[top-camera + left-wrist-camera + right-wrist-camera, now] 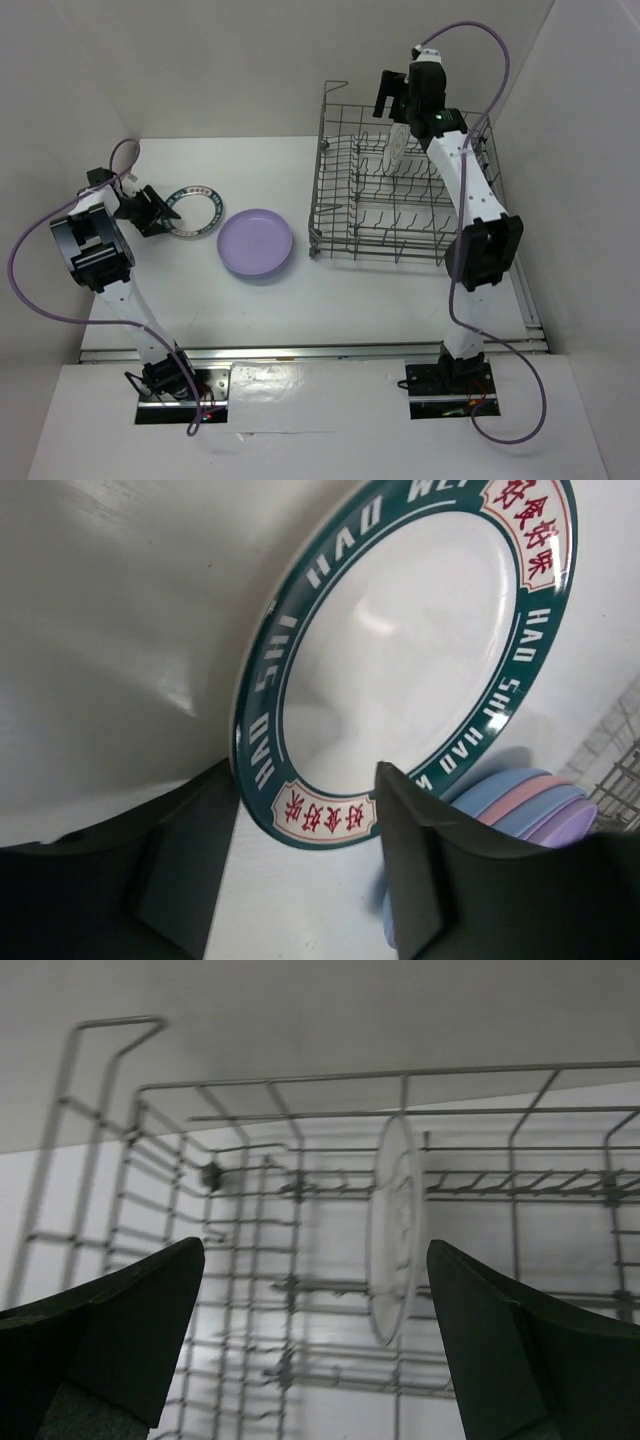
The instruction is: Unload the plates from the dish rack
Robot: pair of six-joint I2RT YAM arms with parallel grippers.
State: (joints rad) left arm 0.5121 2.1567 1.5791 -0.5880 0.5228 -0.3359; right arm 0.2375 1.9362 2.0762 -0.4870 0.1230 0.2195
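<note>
Upright plate (397,148): stands on edge between the tines in the far rows of the rack (322,170), about 12 o'clock from rack centre. The rack sits at 2 o'clock on the table (300,300).

Risk 1: the right gripper (395,108) hangs over the plate, jaws spread wide and empty. In the wrist view the plate (393,1230) lies toward 3 o'clock in the gap, not centred. If the jaws closed from here, I judge that finger would land first and tip the plate along the tines. A descending finger could also catch a wire.

Risk 2: the left gripper (168,213), at 9 o'clock, has its jaws partly apart and grips nothing. The patterned plate (400,650) lies flat, its near rim between the fingers; contact cannot be told. Lifting off askew could drag it toward the stack (256,243) at its 4 o'clock.

Look: the upright plate is pale and thin, seen edge-on, with its rim detail blurred. The patterned plate is white with a green lettered rim. The stack is blue, pink and lilac.
</note>
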